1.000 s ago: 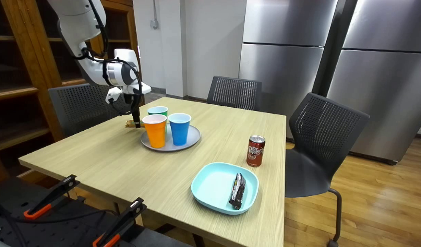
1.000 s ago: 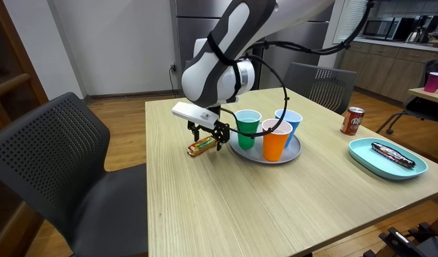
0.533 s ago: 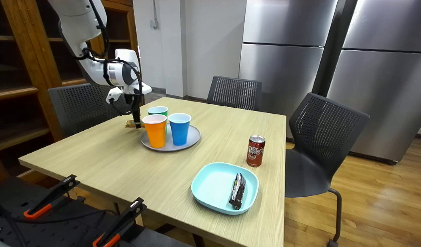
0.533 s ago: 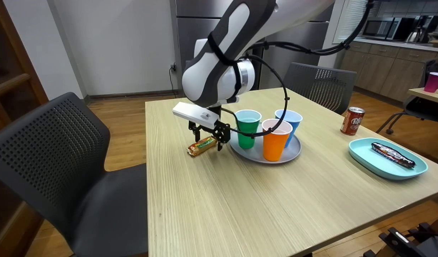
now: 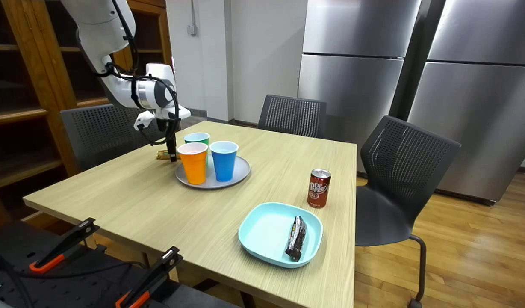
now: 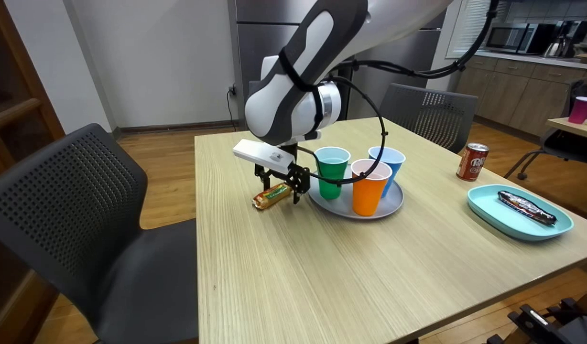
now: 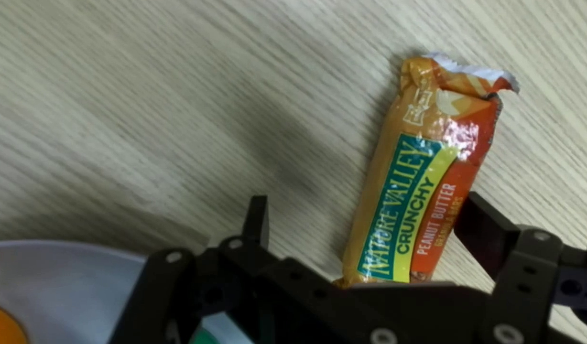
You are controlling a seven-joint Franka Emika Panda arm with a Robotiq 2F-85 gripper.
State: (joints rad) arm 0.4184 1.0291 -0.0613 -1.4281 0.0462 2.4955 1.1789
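A granola bar in an orange, green and red wrapper (image 7: 420, 191) lies on the table, its near end hidden behind the gripper body in the wrist view. My gripper (image 7: 364, 203) stands open around it. The right finger (image 7: 487, 229) is at the bar's red side, close enough that contact cannot be judged, while a strip of table separates the left finger (image 7: 256, 222) from the wrapper. In both exterior views the gripper (image 6: 281, 192) is low over the table edge area, with the bar (image 6: 269, 196) partly hidden by it.
Beside the gripper sits a grey plate (image 5: 241, 172) bearing an orange cup (image 5: 194, 164), a blue cup (image 5: 224, 162) and a green cup (image 6: 331, 179). Farther off are a soda can (image 5: 319, 188) and a turquoise plate (image 5: 262, 231) with a dark wrapped bar (image 5: 296, 238). Chairs surround the table.
The gripper has shifted a little to the right and slightly down in both exterior views, jaws still open. The granola bar appears to have slid very slightly the same way.
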